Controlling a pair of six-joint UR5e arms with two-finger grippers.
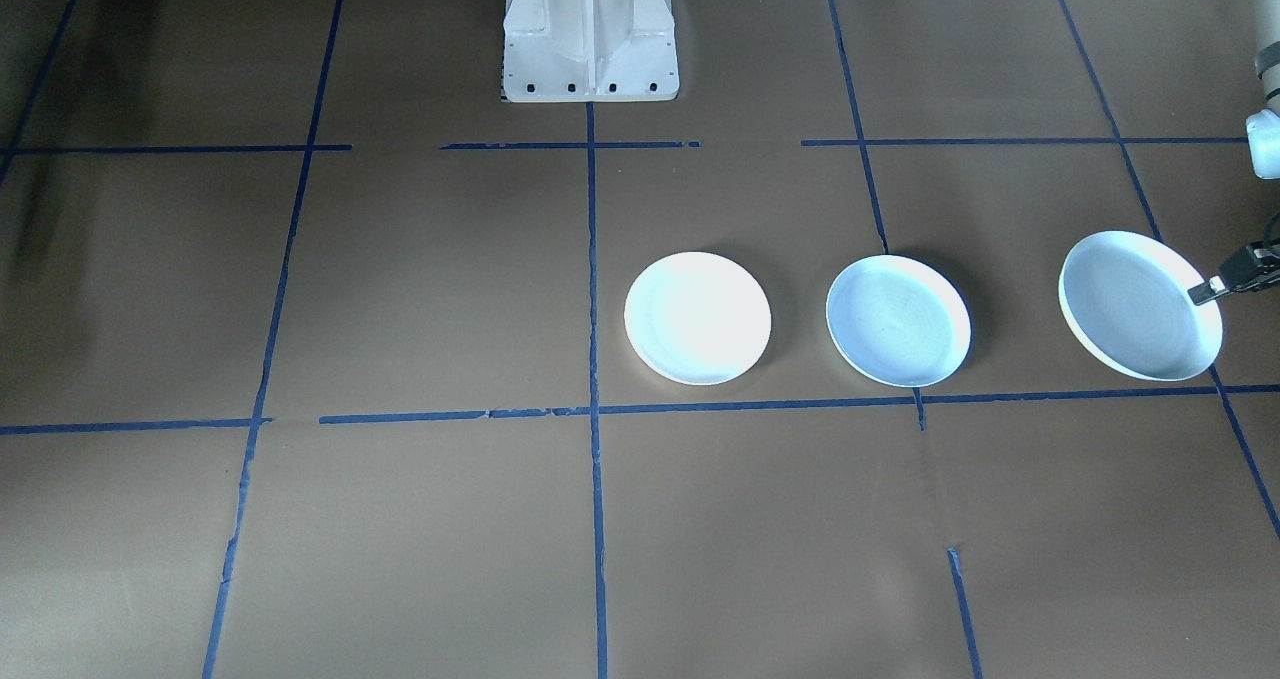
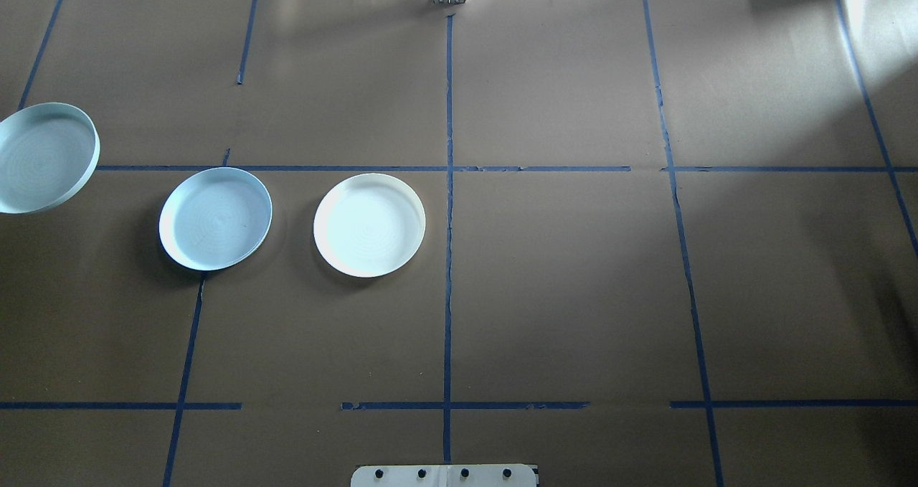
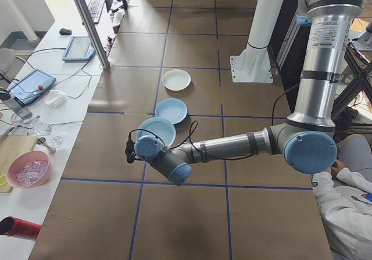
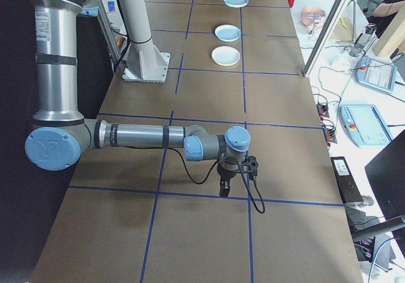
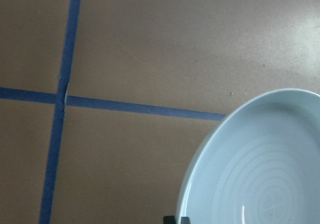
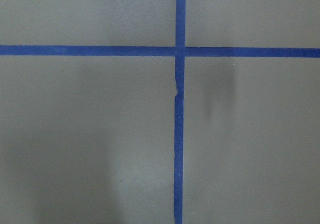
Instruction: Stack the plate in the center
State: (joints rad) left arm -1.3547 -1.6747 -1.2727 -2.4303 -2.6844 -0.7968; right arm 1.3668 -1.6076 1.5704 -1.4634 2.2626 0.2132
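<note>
Pinching the rim of a pale blue round plate, the left gripper holds it tilted and lifted off the table at the robot's far left; the left wrist view shows concentric rings on the plate's glazed inside and a raised rim. Three plates show in all. A second pale blue round plate lies flat on the table just beside the held one, toward the centre, and a white round plate lies flat next along, close to the centre tape line, the two apart from each other. All three sit in one row on the robot's left half.

Brown paper covers the table, divided into squares by blue tape lines. The right gripper hangs over the table on the robot's far right, well apart from the plates; whether its jaws are parted cannot be told. Along the operators' side runs a white bench carrying two tablets, cables and a pink bowl.
</note>
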